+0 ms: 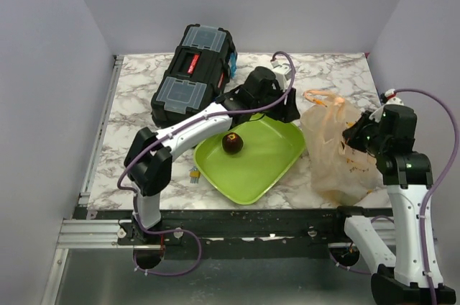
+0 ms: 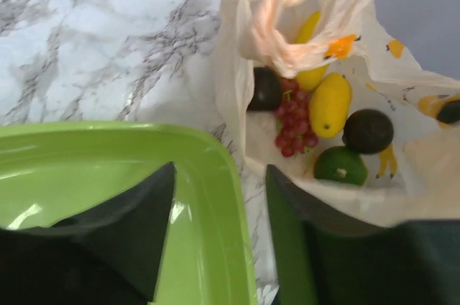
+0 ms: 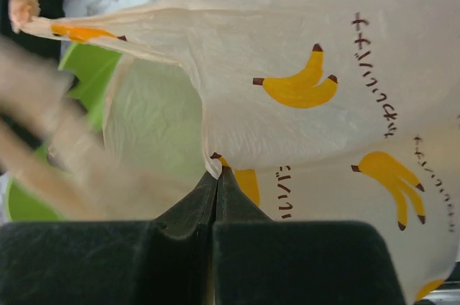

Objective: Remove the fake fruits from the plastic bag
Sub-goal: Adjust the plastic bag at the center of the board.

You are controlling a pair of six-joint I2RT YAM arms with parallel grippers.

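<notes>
Peach-orange film of the crinkly plastic bag (image 3: pixel 287 24) was pinched in the clamped right pincer (image 3: pixel 216 175), its mouth held agape. Ahead of the left pincer (image 2: pixel 220 172), parted and empty above the lime-green square tray (image 2: pixel 108 148), a red grape bunch (image 2: pixel 293 124) lay inside the bag; a reach in was judged next.

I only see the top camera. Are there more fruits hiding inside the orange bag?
Observer: Yes. The left wrist view looks into the plastic bag: a red grape bunch, a yellow fruit, a green one and a dark round one.
Operator: Is the right tool holding the bag?
Observer: Yes, the right tool is shut, pinching a fold of the bag's film.
Operator: Does the left tool hold anything?
Observer: No, the left tool is open and empty over the green tray.
</notes>
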